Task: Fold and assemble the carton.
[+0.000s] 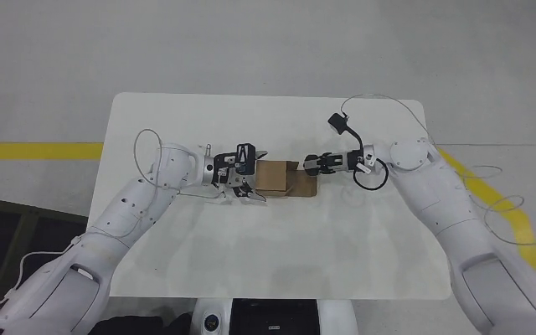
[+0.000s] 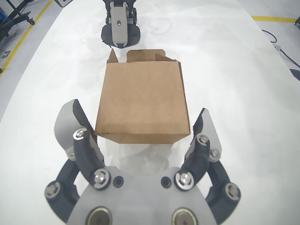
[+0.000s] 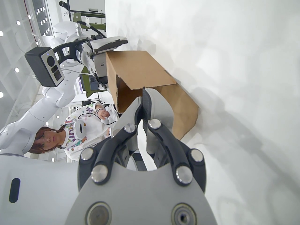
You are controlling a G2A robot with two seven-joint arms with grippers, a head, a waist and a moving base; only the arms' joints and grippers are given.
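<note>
A brown carton point(image 1: 280, 177) lies on its side in the middle of the white table, its open end with loose flaps point(image 2: 145, 54) facing my right gripper. My left gripper point(image 2: 140, 127) is open, one finger point(image 2: 79, 120) on each side of the carton's closed end, at its corners. My right gripper point(image 3: 142, 94) is shut, with nothing visibly between its fingers. Its tip sits a short way out from the carton's point(image 3: 140, 69) open end. In the top view the left gripper point(image 1: 244, 172) and right gripper point(image 1: 311, 164) face each other across the carton.
The white table point(image 1: 276, 251) has bare surface on all sides of the carton. One flap point(image 3: 185, 111) lies flat on the table at the open end. A black cable point(image 1: 368, 180) loops at the right wrist.
</note>
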